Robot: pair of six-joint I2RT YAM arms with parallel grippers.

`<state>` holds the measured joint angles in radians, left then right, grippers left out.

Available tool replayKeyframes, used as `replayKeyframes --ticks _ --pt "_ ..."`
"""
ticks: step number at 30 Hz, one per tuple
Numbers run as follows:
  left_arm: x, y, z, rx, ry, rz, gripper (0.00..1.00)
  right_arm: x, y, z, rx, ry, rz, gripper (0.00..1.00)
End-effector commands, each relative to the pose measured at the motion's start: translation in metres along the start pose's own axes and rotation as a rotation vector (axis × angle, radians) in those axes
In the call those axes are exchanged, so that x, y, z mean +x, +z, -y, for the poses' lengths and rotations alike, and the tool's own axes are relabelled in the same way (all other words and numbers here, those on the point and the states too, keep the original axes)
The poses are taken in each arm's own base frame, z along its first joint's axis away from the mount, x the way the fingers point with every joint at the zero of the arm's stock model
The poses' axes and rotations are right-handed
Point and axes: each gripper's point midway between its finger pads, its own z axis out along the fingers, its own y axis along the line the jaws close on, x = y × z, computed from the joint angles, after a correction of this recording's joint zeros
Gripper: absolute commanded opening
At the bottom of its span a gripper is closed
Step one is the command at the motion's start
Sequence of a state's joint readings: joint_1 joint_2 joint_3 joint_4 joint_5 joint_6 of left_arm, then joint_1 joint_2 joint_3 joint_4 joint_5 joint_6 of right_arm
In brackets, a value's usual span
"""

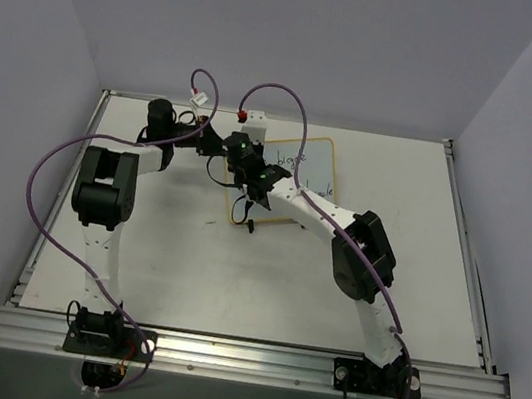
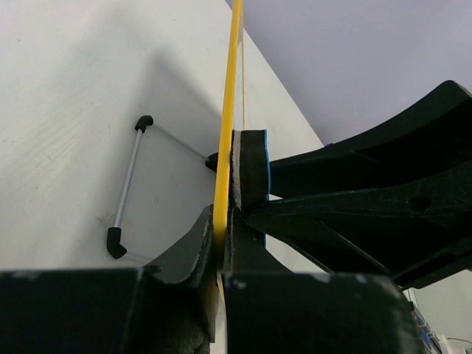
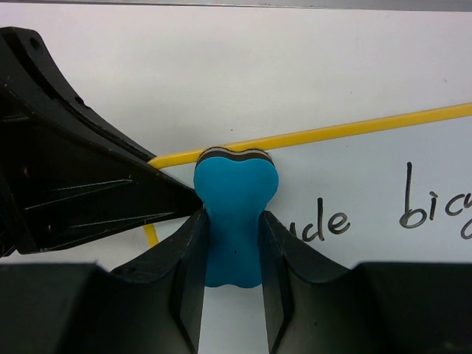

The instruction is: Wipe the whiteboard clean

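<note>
The whiteboard (image 1: 312, 166) stands tilted up at the table's far middle, white with a yellow rim and black handwriting (image 3: 435, 206). My left gripper (image 1: 222, 144) is shut on the board's left edge; its rim (image 2: 230, 110) runs edge-on between the fingers in the left wrist view. My right gripper (image 1: 254, 179) is shut on the blue bone-shaped eraser (image 3: 234, 214) and presses its felt end against the board near the top left corner, left of the word ending "de" (image 3: 330, 225). The eraser (image 2: 251, 169) also shows in the left wrist view, pressed on the board's face.
A frame of metal rods with black corner pieces (image 2: 125, 188) lies behind the board on the white table (image 1: 163, 274). Purple cables (image 1: 45, 185) loop over both arms. Grey walls close in the table on three sides.
</note>
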<state>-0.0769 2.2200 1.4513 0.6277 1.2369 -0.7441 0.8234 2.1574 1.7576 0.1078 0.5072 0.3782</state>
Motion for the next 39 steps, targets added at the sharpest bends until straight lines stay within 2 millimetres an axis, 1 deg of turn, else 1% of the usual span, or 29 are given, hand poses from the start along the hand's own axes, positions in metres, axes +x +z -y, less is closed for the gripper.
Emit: replayKeyframes --ticks 1,2,3,4,5,7,8,10,14,18,19,20,23,24,26,27,28,30,31,32,34,36,39 --pt "0.003 -0.003 0.011 0.068 0.109 -0.026 0.02 0.013 0.014 0.037 0.087 -0.002 -0.025 0.04" --pt "0.004 -0.003 0.01 0.068 0.108 -0.026 0.02 0.008 0.012 0.041 0.089 0.005 -0.017 0.04" --pt "0.004 -0.003 0.01 0.068 0.105 -0.027 0.02 0.01 0.013 0.044 0.095 0.003 -0.02 0.04" --pt "0.004 -0.003 0.01 0.069 0.105 -0.028 0.02 0.016 0.013 0.051 0.103 -0.004 -0.031 0.04" --pt "0.005 -0.003 0.01 0.069 0.104 -0.028 0.02 0.012 0.013 0.058 0.111 0.003 -0.027 0.03" --pt "0.005 -0.003 0.01 0.068 0.104 -0.028 0.02 0.018 0.015 0.068 0.122 -0.003 -0.043 0.03" --pt "0.004 -0.003 0.009 0.066 0.101 -0.027 0.02 0.015 0.015 0.075 0.132 0.003 -0.04 0.03" --pt "0.004 -0.003 0.009 0.065 0.105 -0.027 0.02 0.017 0.014 0.084 0.143 0.0 -0.048 0.02" --pt "0.005 -0.003 0.007 0.063 0.1 -0.03 0.02 0.014 0.012 0.104 0.169 0.003 -0.052 0.02" --pt "0.004 -0.003 0.009 0.064 0.106 -0.031 0.02 0.013 0.011 0.114 0.181 -0.006 -0.066 0.02" --pt "0.004 -0.003 0.01 0.064 0.106 -0.031 0.02 0.014 0.011 0.113 0.177 -0.008 -0.069 0.01" --pt "0.005 -0.002 0.01 0.065 0.106 -0.032 0.02 0.012 0.011 0.112 0.168 -0.005 -0.069 0.01" --pt "0.004 -0.003 0.011 0.065 0.109 -0.031 0.02 0.016 0.013 0.097 0.114 0.001 -0.086 0.0" --pt "0.004 -0.002 0.011 0.066 0.109 -0.033 0.02 0.011 0.013 0.089 0.092 0.01 -0.08 0.0" --pt "0.003 -0.003 0.012 0.067 0.11 -0.032 0.02 0.012 0.011 0.073 0.058 0.016 -0.086 0.0" --pt "0.003 -0.003 0.013 0.066 0.113 -0.031 0.02 0.003 0.01 0.065 0.042 0.029 -0.072 0.01" --pt "0.002 -0.003 0.014 0.068 0.116 -0.031 0.02 0.006 0.008 0.055 0.03 0.025 -0.077 0.0" --pt "0.002 -0.002 0.015 0.069 0.118 -0.032 0.02 0.0 0.005 0.042 0.014 0.034 -0.065 0.01" --pt "0.002 -0.003 0.015 0.068 0.116 -0.031 0.02 -0.007 0.006 0.036 0.012 0.037 -0.051 0.0" --pt "0.002 -0.003 0.014 0.068 0.118 -0.031 0.02 -0.007 0.004 0.026 0.003 0.032 -0.047 0.0" --pt "0.003 -0.002 0.015 0.07 0.118 -0.033 0.02 -0.013 0.006 0.016 0.003 0.032 -0.035 0.0" --pt "0.002 -0.002 0.016 0.07 0.119 -0.033 0.02 -0.011 0.005 0.006 -0.007 0.025 -0.036 0.0" --pt "0.003 -0.002 0.014 0.071 0.116 -0.034 0.02 -0.012 0.006 -0.003 -0.009 0.04 -0.028 0.0"
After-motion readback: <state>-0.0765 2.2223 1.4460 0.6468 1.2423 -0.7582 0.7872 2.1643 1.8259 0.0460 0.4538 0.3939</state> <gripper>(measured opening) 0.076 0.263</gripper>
